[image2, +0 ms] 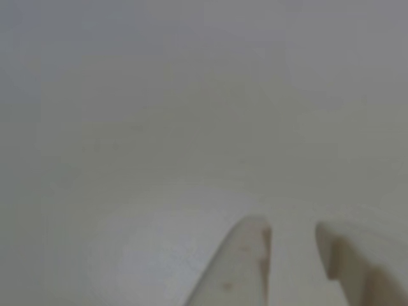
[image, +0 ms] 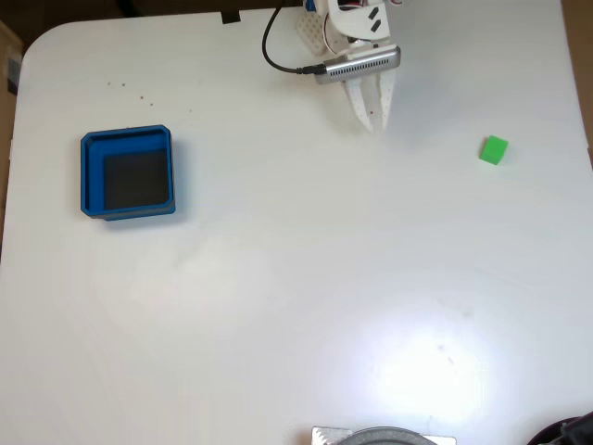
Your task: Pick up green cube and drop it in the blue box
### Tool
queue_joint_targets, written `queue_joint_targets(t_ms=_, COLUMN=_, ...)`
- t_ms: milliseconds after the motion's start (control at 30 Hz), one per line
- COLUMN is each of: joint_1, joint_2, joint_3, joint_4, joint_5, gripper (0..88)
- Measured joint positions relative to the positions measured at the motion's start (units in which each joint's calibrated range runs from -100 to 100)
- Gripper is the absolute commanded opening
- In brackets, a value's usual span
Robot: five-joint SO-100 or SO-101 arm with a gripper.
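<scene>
A white bench (image: 296, 306) was seen from above in the fixed view. The robot's white hand (image: 372, 120) reached down from the top edge, near the middle, with a grey camera bar and a black cable just above it. Its two fingers pointed toward the bottom of the picture and looked nearly together from this angle. In the other view, taken close to the hand (image2: 292, 239), a narrow gap showed between the two pale fingertips, and nothing lay in that gap: the hand was empty and only slightly parted, with bare bench surface ahead of it.

The green cube (image: 494, 150) sat on the bench toward the right side of the fixed view, well apart from the hand and a little lower in the picture. The blue box (image: 127, 139), a shallow tray with a dark floor, stood on the left side, far from both cube and hand, and held nothing.

Judging by this, the task was at its very start: the approach to the cube had not yet been made. The next move would likely call for swinging the hand rightward toward the cube, spreading the fingers wider, and lowering them around it.
</scene>
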Motion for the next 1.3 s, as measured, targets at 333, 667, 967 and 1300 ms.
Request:
queue_joint_targets(t_ms=333, joint_1=0.0, joint_2=0.0, joint_3=0.0, joint_4=0.0, joint_5=0.0, gripper=2.5)
queue_joint_targets(t_ms=667, joint_1=-2.99, joint_2=0.0, joint_3=0.0, joint_4=0.0, joint_5=0.05, gripper=2.4)
queue_joint_targets(t_ms=967, joint_1=-12.8, joint_2=0.0, joint_3=0.0, joint_4=0.0, joint_5=0.0, gripper=2.4)
queue_joint_targets(t_ms=1300, joint_1=-22.75, joint_2=0.0, joint_3=0.0, joint_4=0.0, joint_5=0.0, gripper=2.4)
